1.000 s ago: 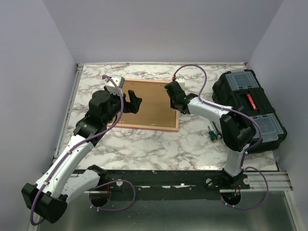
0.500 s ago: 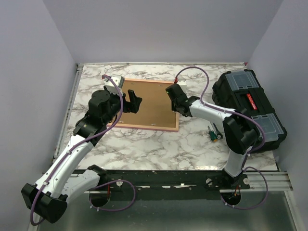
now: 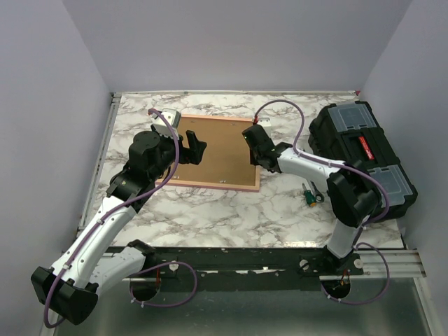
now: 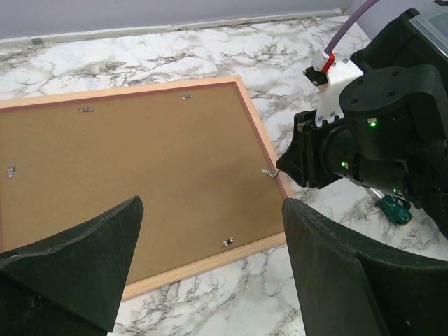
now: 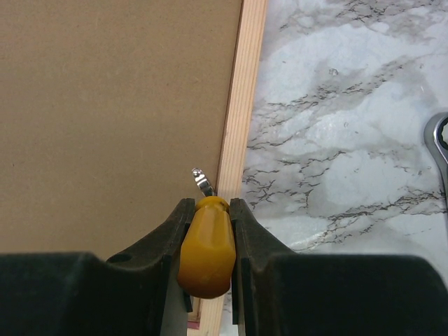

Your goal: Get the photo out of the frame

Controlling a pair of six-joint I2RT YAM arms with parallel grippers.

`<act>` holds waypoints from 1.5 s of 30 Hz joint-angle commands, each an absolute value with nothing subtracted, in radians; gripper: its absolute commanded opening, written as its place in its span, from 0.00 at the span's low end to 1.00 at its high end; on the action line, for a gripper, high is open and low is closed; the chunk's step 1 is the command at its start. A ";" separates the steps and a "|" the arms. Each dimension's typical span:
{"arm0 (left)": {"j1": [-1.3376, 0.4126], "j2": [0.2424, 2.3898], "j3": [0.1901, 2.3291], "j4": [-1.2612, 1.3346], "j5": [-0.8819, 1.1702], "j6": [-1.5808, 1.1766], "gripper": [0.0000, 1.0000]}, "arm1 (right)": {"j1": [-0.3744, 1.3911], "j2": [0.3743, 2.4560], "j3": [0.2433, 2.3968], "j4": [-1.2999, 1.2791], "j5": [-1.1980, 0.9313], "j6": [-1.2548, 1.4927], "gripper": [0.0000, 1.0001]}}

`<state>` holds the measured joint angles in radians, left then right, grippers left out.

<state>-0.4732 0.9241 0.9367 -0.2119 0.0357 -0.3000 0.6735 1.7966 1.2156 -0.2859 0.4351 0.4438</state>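
The frame [image 3: 218,155] lies face down on the marble table, its brown backing board [image 4: 133,175] up and its thin pink-tan edge [image 5: 234,133] showing. The photo is hidden beneath the board. My right gripper [image 3: 256,150] is shut on a yellow tool handle [image 5: 207,245], held at the frame's right edge, right by a small metal clip [image 5: 201,180]. My left gripper [image 3: 194,148] is open and empty, hovering over the frame's left part; its fingers [image 4: 336,280] straddle the frame's near edge in the left wrist view.
A black toolbox [image 3: 364,157] stands at the right. A green-handled tool [image 3: 309,197] and a wrench [image 3: 316,194] lie between it and the frame. Several metal clips [image 4: 227,242] sit round the backing board.
My right gripper has shifted slightly nearer along the frame's right edge, with the yellow handle in it. The left arm has not moved.
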 commanded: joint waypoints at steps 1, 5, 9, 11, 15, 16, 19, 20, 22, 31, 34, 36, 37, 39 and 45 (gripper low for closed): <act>-0.472 0.924 0.965 -0.213 0.055 -0.304 0.83 | 0.703 1.751 1.201 -0.287 0.383 0.443 0.01; -0.472 0.924 0.965 -0.213 0.057 -0.305 0.83 | 0.714 1.727 1.201 -0.284 0.387 0.431 0.01; -0.471 0.928 0.965 -0.214 0.057 -0.307 0.83 | 0.717 1.713 1.215 -0.310 0.471 0.430 0.01; -0.473 0.930 0.965 -0.215 0.058 -0.307 0.83 | 0.717 1.720 1.232 -0.329 0.526 0.434 0.01; -0.472 0.933 0.965 -0.215 0.058 -0.308 0.83 | 0.715 1.763 1.264 -0.337 0.580 0.411 0.00; -0.472 0.933 0.966 -0.216 0.058 -0.307 0.83 | 0.712 1.775 1.271 -0.335 0.585 0.406 0.01; -0.473 0.933 0.964 -0.216 0.054 -0.306 0.83 | 0.693 1.809 1.283 -0.320 0.576 0.398 0.01; -0.473 0.932 0.965 -0.216 0.054 -0.305 0.83 | 0.691 1.815 1.286 -0.314 0.572 0.396 0.01; -0.472 0.935 0.966 -0.216 0.054 -0.305 0.83 | 0.691 1.819 1.281 -0.288 0.546 0.384 0.01; -0.472 0.934 0.966 -0.216 0.057 -0.305 0.83 | 0.691 1.840 1.289 -0.268 0.526 0.385 0.01; -0.472 0.934 0.967 -0.216 0.059 -0.307 0.83 | 0.690 1.845 1.290 -0.263 0.518 0.386 0.01; -0.472 0.934 0.966 -0.216 0.058 -0.307 0.83 | 0.690 1.848 1.289 -0.256 0.511 0.389 0.01; -0.472 0.934 0.966 -0.216 0.058 -0.307 0.83 | 0.691 1.851 1.289 -0.252 0.507 0.388 0.01; -0.472 0.934 0.966 -0.216 0.058 -0.306 0.83 | 0.691 1.859 1.294 -0.253 0.502 0.391 0.01; -0.472 0.937 0.966 -0.216 0.058 -0.306 0.83 | 0.690 1.874 1.296 -0.253 0.501 0.390 0.01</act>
<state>-0.4732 0.9344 0.9367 -0.2192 0.0387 -0.3004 0.6926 1.8515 1.2743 -0.2623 0.5098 0.3916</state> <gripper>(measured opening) 0.829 0.252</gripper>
